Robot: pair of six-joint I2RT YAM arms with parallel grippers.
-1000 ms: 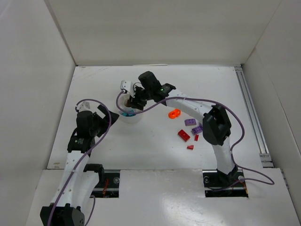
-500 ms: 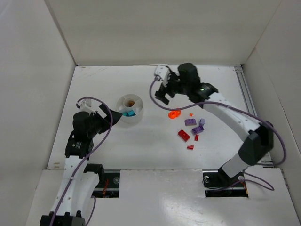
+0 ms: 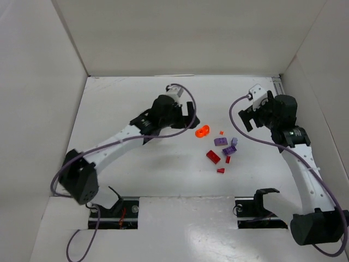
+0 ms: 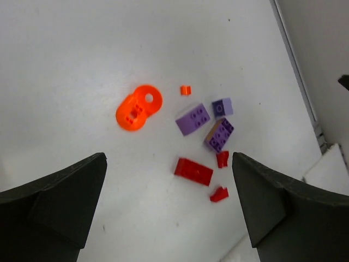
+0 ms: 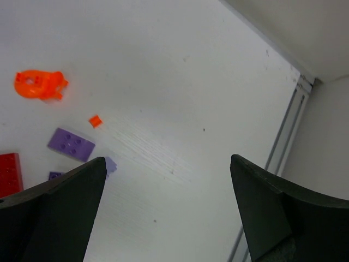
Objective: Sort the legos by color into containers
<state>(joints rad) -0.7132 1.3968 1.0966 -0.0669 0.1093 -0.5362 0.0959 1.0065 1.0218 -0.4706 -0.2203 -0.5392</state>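
We take the orange ring (image 3: 203, 131) as our marker and work back from the near edge of the table (image 3: 136, 164).

Closest to the arm bases, near and right of the ring, lies a small red chip (image 3: 220, 171). Next comes the red brick (image 3: 212, 156), then a purple-and-brown brick (image 3: 229, 149). The flat purple brick (image 3: 220, 141) sits a little closer to the ring, and a tiny orange chip (image 3: 221, 132) lies just right of it. All of these rest loose on the table, and none touches the ring.

The left gripper (image 3: 190, 117) is just left of the ring, at about the same depth. Its jaws stand wide apart with nothing between them. In the left wrist view the ring sits ahead of the left fingers (image 4: 54, 202), a little left of their midline. Its long axis runs slantwise there, from lower left to upper right. We judge that pinching across its narrow width would call for a turn of the wrist.

The right gripper (image 3: 246, 112) hangs well right of the ring and somewhat farther back. Its jaws are also spread and empty. From its own camera the ring shows only at the far left, off the line between the fingers.

So the left arm is clearly the nearer one, and we judge the ring to be its pick.

We cannot see the dish in any view, so we cannot say where it stands relative to the ring.
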